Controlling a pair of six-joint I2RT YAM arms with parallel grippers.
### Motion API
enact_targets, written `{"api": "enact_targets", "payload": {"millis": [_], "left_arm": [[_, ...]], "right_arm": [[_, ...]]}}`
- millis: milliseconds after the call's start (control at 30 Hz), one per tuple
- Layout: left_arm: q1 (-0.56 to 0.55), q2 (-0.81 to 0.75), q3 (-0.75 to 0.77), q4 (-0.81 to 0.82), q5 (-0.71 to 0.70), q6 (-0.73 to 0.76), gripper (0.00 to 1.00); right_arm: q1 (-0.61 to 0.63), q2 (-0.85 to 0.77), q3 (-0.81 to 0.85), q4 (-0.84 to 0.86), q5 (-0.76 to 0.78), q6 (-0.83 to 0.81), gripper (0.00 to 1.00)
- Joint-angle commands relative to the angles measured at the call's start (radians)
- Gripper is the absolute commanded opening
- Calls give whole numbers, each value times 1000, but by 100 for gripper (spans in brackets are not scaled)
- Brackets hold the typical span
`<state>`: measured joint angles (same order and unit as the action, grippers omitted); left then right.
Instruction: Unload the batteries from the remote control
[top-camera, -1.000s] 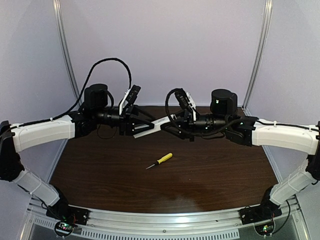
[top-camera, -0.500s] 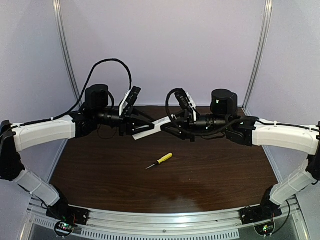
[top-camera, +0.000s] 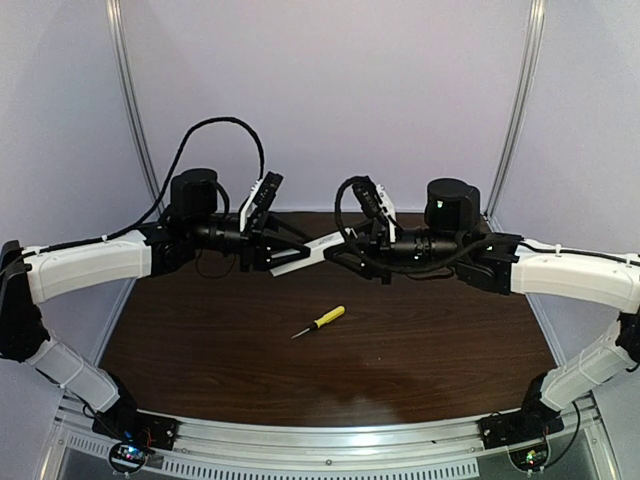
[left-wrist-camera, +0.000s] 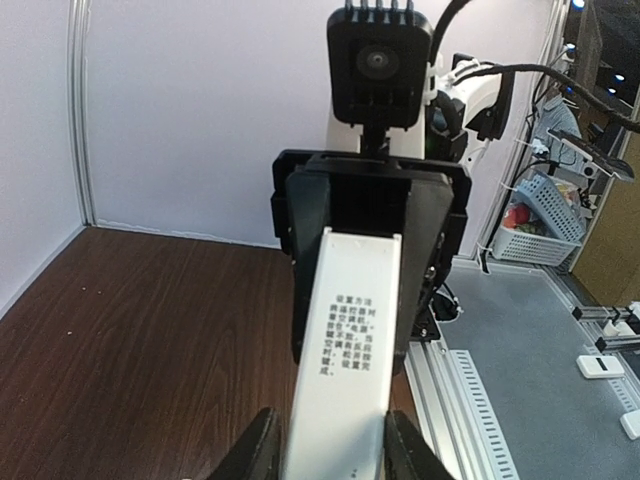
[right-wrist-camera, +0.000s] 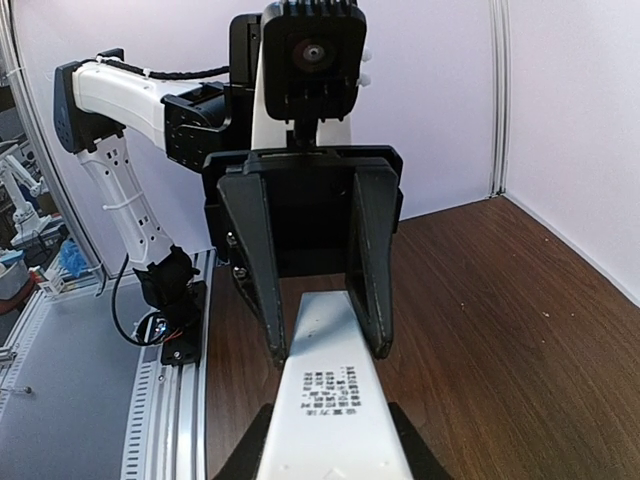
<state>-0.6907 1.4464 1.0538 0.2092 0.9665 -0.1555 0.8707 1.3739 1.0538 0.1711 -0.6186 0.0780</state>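
- The dark wooden table (top-camera: 420, 350) fills the floor of the booth, with pale walls on three sides.
- The left arm (top-camera: 90, 262) and right arm (top-camera: 570, 275) both reach in toward the middle at the far side, wrists facing each other above the tabletop.
- The remote control (top-camera: 312, 250), a slim white bar, hangs in the air between them, tilted, and is not touching the table.
- The left gripper (left-wrist-camera: 335, 452) has its fingers pressed against both long sides of one end, jaws closed on the remote.
- The right gripper (right-wrist-camera: 330, 445) hugs the other end the same way, jaws closed on it too.
- A small block of dark print (left-wrist-camera: 345, 335) sits on the remote's face.
- A yellow-handled screwdriver (top-camera: 320, 322) lies on the table, nearer than the remote and well apart from it.
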Motion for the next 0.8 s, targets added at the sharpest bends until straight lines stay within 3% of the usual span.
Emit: {"api": "enact_targets", "payload": {"millis": [0,767], "left_arm": [[5,16,8,-36,-24,-2,37],[5,13,21,-88,-37,39,34]], "right_arm": [[-1,-48,-5,75,38,-6,0],[-22,-214,-55,14,129,-39,0]]}}
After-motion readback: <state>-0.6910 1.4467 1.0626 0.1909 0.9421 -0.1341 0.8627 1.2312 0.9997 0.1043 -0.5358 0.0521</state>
